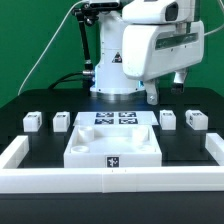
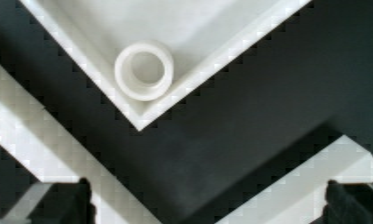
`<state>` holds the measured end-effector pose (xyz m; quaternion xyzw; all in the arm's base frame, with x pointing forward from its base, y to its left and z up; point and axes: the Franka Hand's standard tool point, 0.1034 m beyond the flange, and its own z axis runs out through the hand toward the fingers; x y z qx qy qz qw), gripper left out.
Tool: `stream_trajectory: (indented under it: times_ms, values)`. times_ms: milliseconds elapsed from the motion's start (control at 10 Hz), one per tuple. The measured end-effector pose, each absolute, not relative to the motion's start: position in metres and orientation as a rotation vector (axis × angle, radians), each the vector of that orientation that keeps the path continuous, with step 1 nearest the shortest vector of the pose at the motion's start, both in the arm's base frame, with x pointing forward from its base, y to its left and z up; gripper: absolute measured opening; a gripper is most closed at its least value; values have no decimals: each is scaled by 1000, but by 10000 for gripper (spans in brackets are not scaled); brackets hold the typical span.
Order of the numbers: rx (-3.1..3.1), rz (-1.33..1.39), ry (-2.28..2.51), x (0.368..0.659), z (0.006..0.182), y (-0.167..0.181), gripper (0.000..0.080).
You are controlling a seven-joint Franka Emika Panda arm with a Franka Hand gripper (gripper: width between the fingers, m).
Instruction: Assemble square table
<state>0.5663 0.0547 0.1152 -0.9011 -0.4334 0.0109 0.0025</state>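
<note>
1. The square tabletop (image 1: 112, 148) lies flat at mid-table, just in front of the marker board (image 1: 112, 118); one corner socket (image 2: 144, 72) is seen empty.
2. Four legs are left loose beside it: far-left leg (image 1: 32, 121), inner-left leg (image 1: 61, 120), inner-right leg (image 1: 168, 119), far-right leg (image 1: 194, 120); none is judged fitted, so all the assembly remains.
3. The gripper (image 2: 197, 203) is held over that corner; its fingers are spread wide, nothing being gripped.

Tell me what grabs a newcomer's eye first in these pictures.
The big white square tabletop lies centre on the black table, two small legs flanking it on each side. Behind it looms the white arm, gripper open and empty; the wrist view shows the slab's round corner socket.
</note>
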Motion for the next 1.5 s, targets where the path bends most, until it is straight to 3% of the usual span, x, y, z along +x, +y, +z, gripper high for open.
stream_trajectory:
  times_ms: [600,1100,1500]
  values:
    - [-2806,28,-1404,566,115,54,650]
    - [-2507,62,-1851,536,91,35,650]
    - [-2461,43,-1923,538,90,33,650]
